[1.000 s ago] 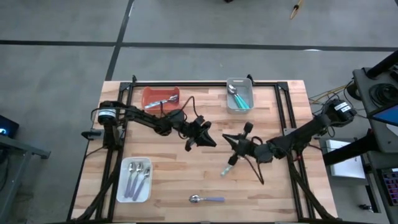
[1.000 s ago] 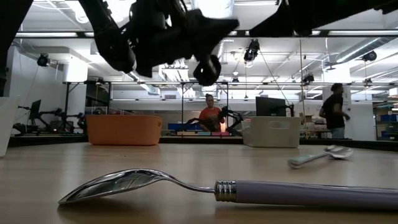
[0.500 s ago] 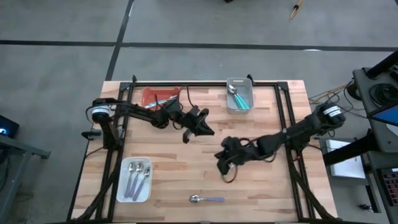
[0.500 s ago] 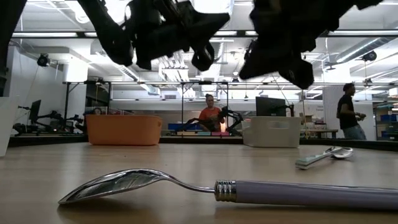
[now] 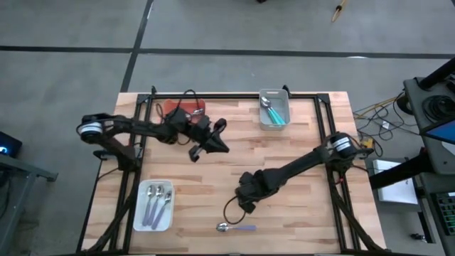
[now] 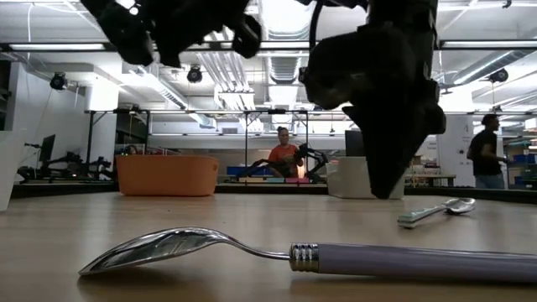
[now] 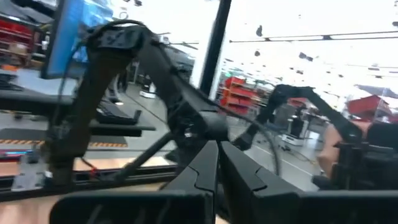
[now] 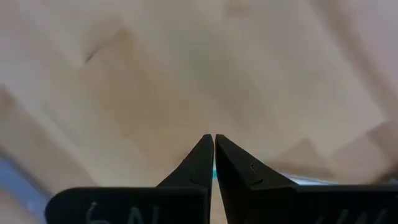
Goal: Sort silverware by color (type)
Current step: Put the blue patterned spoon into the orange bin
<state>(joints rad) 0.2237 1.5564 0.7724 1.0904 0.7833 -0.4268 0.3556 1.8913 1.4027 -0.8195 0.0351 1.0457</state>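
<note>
A lavender-handled spoon lies flat near the table's front edge. A teal-handled spoon lies on the table farther back; in the high view my right arm covers it. My right gripper is shut with nothing in it. It points down at bare wood just behind the lavender spoon, and its tip hangs close over the table. My left gripper is shut and empty. It is held high near the orange tray and points about level.
A grey tray at the far edge holds teal spoons. The white tray at the near left holds pale-handled spoons. My left arm partly covers the orange tray. A black frame runs along the table's far edge and both sides. People move in the room beyond.
My right gripper has swung from the table's middle toward the near edge and the lavender spoon, and has tipped from about level to pointing down. My left gripper has risen and drawn back toward the far left, by the orange tray. Both stayed shut.
</note>
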